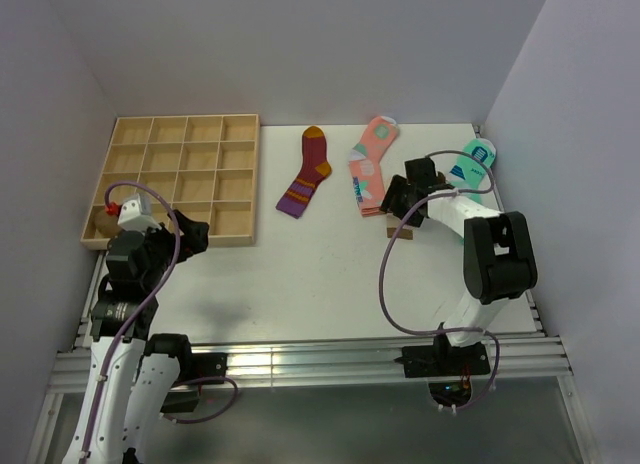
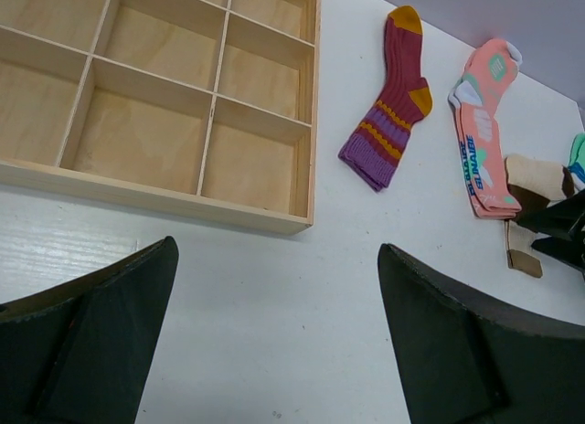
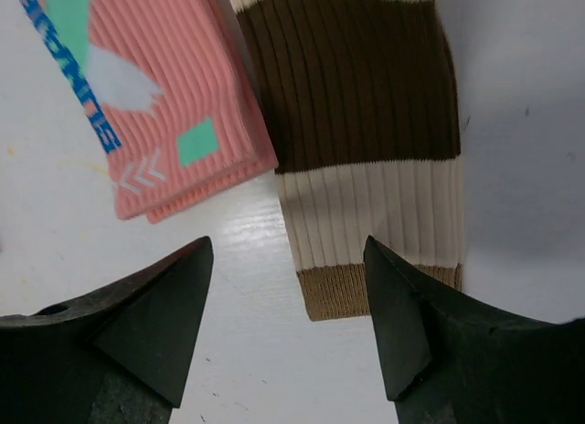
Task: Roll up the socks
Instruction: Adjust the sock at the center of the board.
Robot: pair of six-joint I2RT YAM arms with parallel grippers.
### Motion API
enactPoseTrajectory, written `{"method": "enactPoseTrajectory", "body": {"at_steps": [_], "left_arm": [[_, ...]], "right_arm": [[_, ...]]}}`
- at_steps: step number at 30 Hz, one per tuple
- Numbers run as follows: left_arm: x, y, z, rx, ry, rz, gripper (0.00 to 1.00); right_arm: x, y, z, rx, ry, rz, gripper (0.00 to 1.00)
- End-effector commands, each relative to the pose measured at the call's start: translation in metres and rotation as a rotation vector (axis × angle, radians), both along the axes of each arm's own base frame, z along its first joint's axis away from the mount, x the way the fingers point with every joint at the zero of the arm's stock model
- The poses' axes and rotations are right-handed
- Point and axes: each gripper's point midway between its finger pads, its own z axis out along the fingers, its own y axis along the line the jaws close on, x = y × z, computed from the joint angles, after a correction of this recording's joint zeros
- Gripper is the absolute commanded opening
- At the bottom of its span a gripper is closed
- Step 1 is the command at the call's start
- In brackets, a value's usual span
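A beige sock (image 3: 366, 196) with a wide dark brown band (image 3: 352, 77) lies flat on the white table, ending in a tan-brown cuff (image 3: 366, 291). Whether a second sock lies under it I cannot tell. My right gripper (image 3: 288, 246) hovers open just over that cuff end, its right finger above the cuff's edge, holding nothing. The overhead view shows the right gripper (image 1: 395, 206) above the cuff (image 1: 405, 234). From the left wrist the same sock (image 2: 539, 177) is at the far right. My left gripper (image 2: 274, 250) is open over bare table, far from it, by the tray's near corner (image 1: 195, 234).
A wooden compartment tray (image 1: 180, 179) stands at the back left. A maroon striped sock (image 1: 305, 174), a pink patterned sock (image 1: 372, 164) touching the beige one's left side, and a mint-green sock (image 1: 475, 164) lie along the back. A brown lump (image 1: 102, 224) sits at the tray's near left corner.
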Motion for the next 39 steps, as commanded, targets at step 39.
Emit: {"method": "enactPoseTrajectory", "body": {"at_steps": [39], "left_arm": [[0.009, -0.012, 0.001, -0.022, 0.002, -0.050, 0.98]], "right_arm": [[-0.159, 0.267, 0.047, 0.165, -0.036, 0.625, 0.67]]}}
